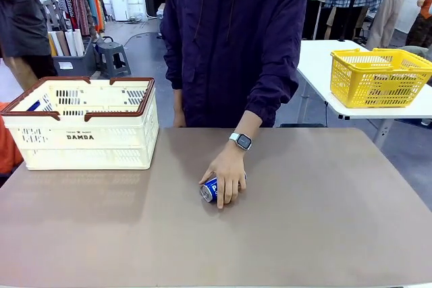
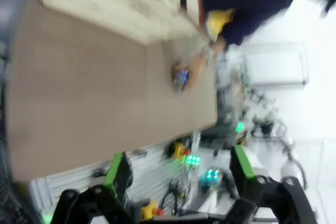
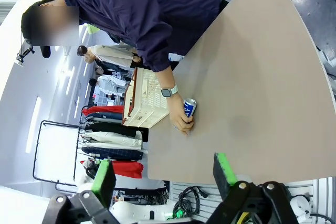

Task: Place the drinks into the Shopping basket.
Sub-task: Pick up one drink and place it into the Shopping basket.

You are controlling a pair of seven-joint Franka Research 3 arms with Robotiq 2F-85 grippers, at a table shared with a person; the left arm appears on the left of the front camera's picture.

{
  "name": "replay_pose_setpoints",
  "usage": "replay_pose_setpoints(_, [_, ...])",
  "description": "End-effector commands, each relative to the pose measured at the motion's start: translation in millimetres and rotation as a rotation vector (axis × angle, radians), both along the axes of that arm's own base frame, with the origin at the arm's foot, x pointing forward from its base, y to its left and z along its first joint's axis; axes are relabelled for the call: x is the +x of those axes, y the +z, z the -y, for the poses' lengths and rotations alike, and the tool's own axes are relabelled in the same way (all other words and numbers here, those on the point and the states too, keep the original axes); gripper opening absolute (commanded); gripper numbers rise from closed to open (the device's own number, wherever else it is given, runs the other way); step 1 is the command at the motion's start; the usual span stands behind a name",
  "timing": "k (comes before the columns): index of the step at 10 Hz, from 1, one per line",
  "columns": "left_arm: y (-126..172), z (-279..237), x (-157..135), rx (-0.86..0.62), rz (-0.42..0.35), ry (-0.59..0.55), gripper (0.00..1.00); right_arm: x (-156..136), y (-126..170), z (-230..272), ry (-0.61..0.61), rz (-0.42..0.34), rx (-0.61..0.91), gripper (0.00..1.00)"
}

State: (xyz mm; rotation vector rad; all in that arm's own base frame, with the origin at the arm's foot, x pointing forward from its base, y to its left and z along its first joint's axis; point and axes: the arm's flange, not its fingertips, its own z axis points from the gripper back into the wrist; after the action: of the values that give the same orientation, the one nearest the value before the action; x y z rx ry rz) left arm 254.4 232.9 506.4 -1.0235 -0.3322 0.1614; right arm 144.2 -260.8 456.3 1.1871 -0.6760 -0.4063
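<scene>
Blue can [image 1: 210, 189] lies sideways on the desk [image 1: 317, 227] under the person's hand [image 1: 227, 172]; released, it may roll away. Left claw [image 2: 178, 163] and right claw [image 3: 164, 170] gape wide, empty.

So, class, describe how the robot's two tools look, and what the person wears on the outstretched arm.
The left tool and right tool match: black jointed fingers, each tipped with a bright green pad. The person's dark navy jacket sleeve ends in a gathered cuff; below it sits a square silver wristwatch on a pale strap.
</scene>
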Motion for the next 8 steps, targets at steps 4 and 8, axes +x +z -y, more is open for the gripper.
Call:
replay_pose_setpoints(4, [34,296,87,0.434,-0.102,-0.565,1.0,2,4,0,-0.004,0.036,0.003,1.0])
replay_pose_setpoints(8, [37,266,110,0.394,-0.047,-0.329,1.0,2,4,0,-0.004,0.036,0.003,1.0])
